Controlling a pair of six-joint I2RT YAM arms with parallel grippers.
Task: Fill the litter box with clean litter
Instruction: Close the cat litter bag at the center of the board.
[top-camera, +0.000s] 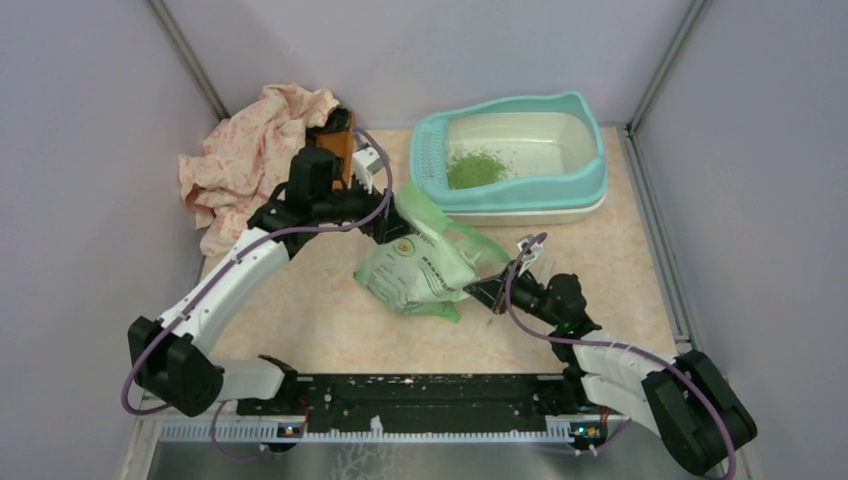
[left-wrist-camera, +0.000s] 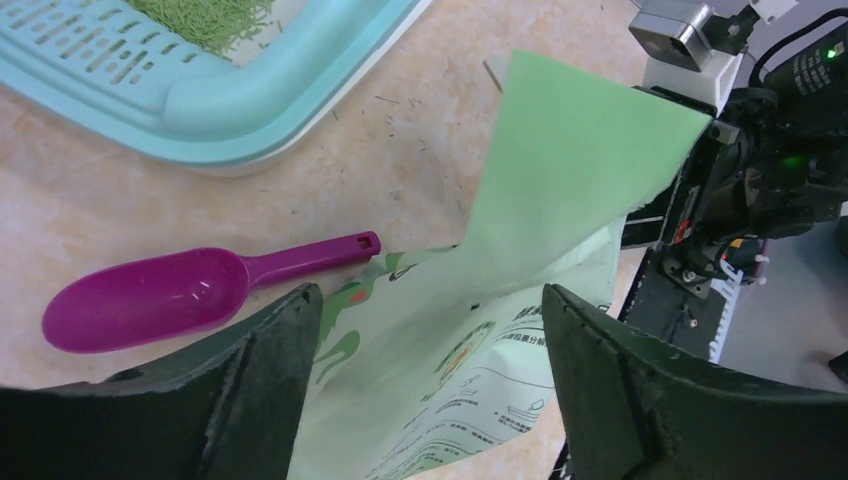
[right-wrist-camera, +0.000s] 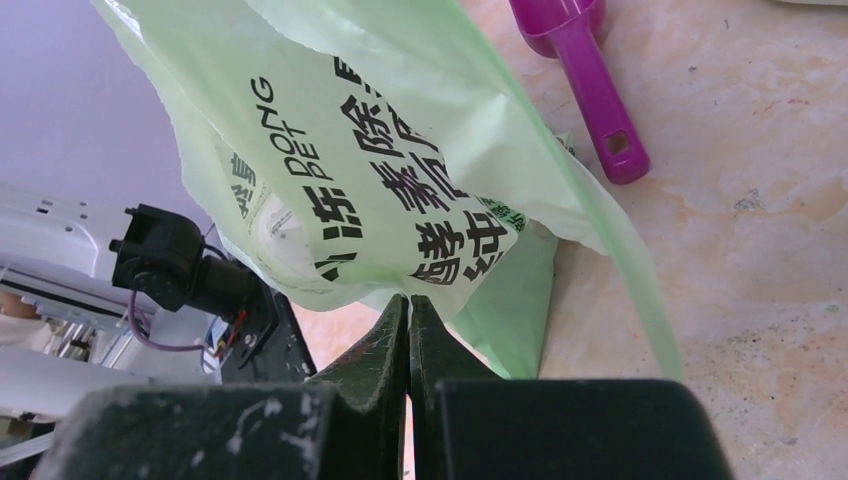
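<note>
Beige marbled tabletop (top-camera: 330, 320) between pale walls forms the work area.

1. Left gripper (left-wrist-camera: 428, 310): jaws spread wide and holding nothing. The upright flap of the pale green bag (left-wrist-camera: 560, 170) stands between the fingers, and neither pad appears to touch it.
2. Right gripper (right-wrist-camera: 408, 305): fingers pressed fully together at the bag's right side edge. It cannot be determined whether a fold of film is nipped between the tips.
3. A purple scoop (left-wrist-camera: 150, 298) lies flat on the table just beside the bag, with its handle end reaching the bag's printed face.
4. The litter box (top-camera: 585, 175) sits at the far side of the table, apart from the bag. The clean litter (top-camera: 475, 168) forms one small pile in the basin next to the perforated ledge, and most of the basin floor is bare. The fill is judged to be at an early stage.
5. A crumpled floral cloth (top-camera: 255, 150) lies at the far left, clear of the work.

CAUTION, assessed from the present layout:
- The flap is thin and slack. Closing on it alone may let the film slide out, or crease and tear under the bag's weight.
- If the right fingers hold no film, the bag's right side is unrestrained and may swing or tip, spilling granules onto the table short of the box.
- Dragging the bag may sweep the scoop along with it.
</note>
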